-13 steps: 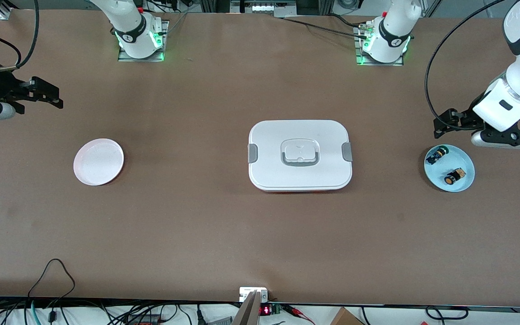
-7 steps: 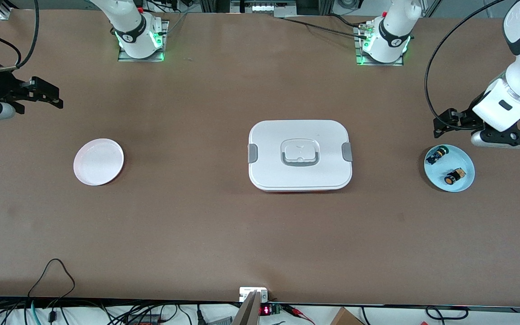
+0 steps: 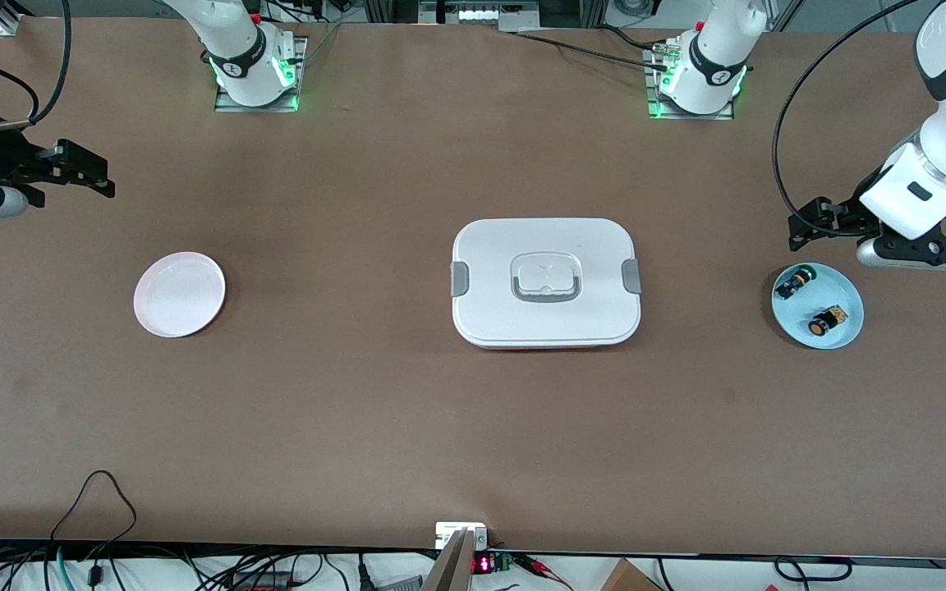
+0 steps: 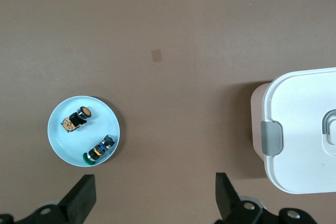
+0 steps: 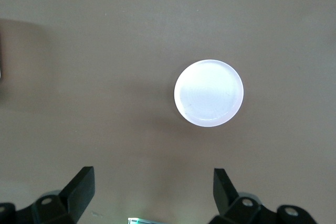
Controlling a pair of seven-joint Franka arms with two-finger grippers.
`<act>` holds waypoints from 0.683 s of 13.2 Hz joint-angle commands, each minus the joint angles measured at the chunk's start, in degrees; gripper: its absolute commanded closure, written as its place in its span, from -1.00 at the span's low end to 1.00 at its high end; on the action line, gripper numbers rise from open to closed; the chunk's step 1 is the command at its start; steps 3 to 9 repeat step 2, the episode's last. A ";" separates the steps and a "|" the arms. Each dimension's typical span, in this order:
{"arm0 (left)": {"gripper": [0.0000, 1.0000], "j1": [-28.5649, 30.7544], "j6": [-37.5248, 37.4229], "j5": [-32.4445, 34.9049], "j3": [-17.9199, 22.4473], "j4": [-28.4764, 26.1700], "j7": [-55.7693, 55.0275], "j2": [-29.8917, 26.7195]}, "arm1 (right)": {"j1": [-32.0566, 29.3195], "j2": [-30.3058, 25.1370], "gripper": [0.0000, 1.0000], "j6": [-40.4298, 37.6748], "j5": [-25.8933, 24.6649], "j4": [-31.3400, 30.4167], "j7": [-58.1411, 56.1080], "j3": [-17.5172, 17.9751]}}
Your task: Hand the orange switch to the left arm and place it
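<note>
The orange switch (image 3: 825, 321) lies in a pale blue plate (image 3: 846, 335) at the left arm's end of the bench, beside a second switch (image 3: 795, 281). The left hand (image 3: 805, 223) hangs over bare bench near that plate, fingers apart and empty. The right hand (image 3: 83, 171), also spread and empty, waits at the right arm's end, with the box (image 3: 545, 281) mid-bench.

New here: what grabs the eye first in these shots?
The large white rounded-rectangular plastic box with grey side clips sits mid-table. Toward the left arm's end, a light blue round plate holds the small black switch with an orange cap and a similar black switch with a green-yellow cap. Toward the right arm's end lies a pale pink round plate; the left pincer and right pincer hover open.
</note>
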 commanded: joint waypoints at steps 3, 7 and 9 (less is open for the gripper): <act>-1.00 -0.21 -1.04 0.79 0.11 0.50 -1.05 -0.37 | -0.61 0.18 -1.00 -1.06 0.74 1.09 -0.02 0.34; -1.00 -0.21 -1.04 0.79 0.11 0.50 -1.05 -0.37 | -0.61 0.18 -1.00 -1.06 0.74 1.09 -0.02 0.34; -1.00 -0.21 -1.04 0.79 0.11 0.50 -1.05 -0.37 | -0.61 0.18 -1.00 -1.06 0.74 1.09 -0.02 0.34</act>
